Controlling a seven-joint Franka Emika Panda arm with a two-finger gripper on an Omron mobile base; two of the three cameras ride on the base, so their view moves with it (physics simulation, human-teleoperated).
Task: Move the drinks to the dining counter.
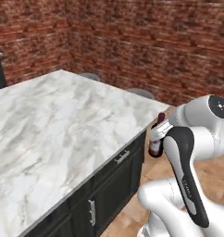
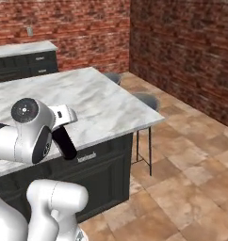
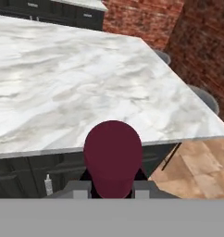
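My gripper [image 1: 159,133] is shut on a dark wine bottle [image 1: 155,144] with a red cap, one of the drinks. It hangs upright in the air just off the near right corner of the dining counter [image 1: 63,120], beside the dark cabinet fronts. In the hand view the red cap [image 3: 113,155] rises between my fingers, with the gripper [image 3: 112,190] shut around the neck and the bottle's body hidden below. The white, grey-veined marble top [image 3: 86,78] spreads ahead of it. In the right base view my hand shows in front of the counter [image 2: 101,101].
Grey stools [image 2: 146,100] [image 2: 113,77] stand along the island's far side [image 1: 140,92]. A narrower marble counter with dark drawers [image 2: 24,59] runs along the brick back wall. Tiled floor [image 2: 191,160] lies open to the right of the island.
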